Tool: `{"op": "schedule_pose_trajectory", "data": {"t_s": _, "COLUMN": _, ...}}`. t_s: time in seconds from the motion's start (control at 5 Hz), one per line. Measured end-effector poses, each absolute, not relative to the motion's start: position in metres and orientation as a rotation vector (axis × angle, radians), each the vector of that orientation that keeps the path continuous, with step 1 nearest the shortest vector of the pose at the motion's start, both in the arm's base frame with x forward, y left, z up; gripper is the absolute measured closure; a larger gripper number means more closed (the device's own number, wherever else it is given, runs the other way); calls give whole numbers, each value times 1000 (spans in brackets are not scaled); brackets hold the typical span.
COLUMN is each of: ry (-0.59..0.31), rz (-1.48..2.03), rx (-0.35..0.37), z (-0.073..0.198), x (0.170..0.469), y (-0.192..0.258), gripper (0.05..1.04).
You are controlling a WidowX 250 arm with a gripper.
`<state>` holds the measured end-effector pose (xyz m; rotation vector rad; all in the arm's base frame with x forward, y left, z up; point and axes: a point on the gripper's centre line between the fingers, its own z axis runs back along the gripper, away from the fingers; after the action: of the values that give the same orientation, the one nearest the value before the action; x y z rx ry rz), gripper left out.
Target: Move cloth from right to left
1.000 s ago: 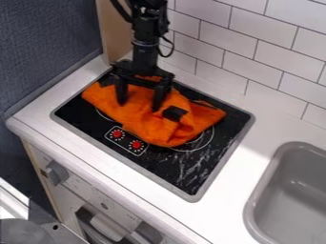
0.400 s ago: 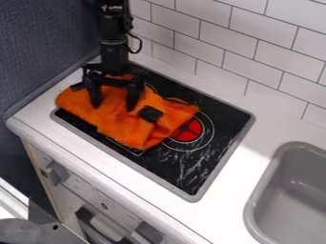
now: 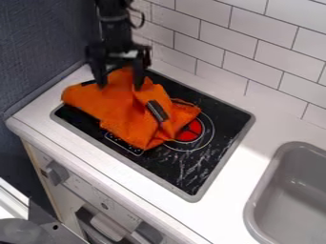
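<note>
Orange cloth [image 3: 124, 112] draped, rumpled, across stovetop [image 3: 172, 167], left of frame; gripper [image 3: 120, 87] positioned at cloth's upper edge, fingers parted.

White tiled wall [image 3: 255, 52] meets dark fabric panel [image 3: 38, 43].

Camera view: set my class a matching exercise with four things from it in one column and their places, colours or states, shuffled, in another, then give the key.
Things
1. cloth
2. sink
3. wall tiles
4. red disc

Descriptions
A. white, with dark joints
B. partly covered by the cloth
C. grey, at the view's right edge
D. orange and rumpled, over the cooktop

Pairs: 1-D, 2-C, 3-A, 4-B
</note>
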<state>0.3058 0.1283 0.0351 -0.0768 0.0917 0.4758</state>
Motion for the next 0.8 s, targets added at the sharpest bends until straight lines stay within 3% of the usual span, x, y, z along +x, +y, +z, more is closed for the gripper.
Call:
{"op": "schedule_pose_trajectory", "data": {"t_s": 0.2, "ry": 146, "rz": 529, "rx": -23, "z": 59, "x": 309, "y": 122, "gripper": 84}}
{"op": "schedule_pose_trajectory", "data": {"t_s": 0.4, "ry": 148, "rz": 519, "rx": -19, "z": 82, "x": 309, "y": 100, "gripper": 84}}
{"op": "schedule_pose_trajectory", "data": {"t_s": 0.6, "ry": 132, "rz": 516, "rx": -63, "z": 101, "x": 313, "y": 79, "gripper": 84}}
{"op": "schedule_pose_trajectory", "data": {"t_s": 0.8, "ry": 121, "rz": 512, "rx": -156, "z": 108, "x": 318, "y": 47, "gripper": 84}}
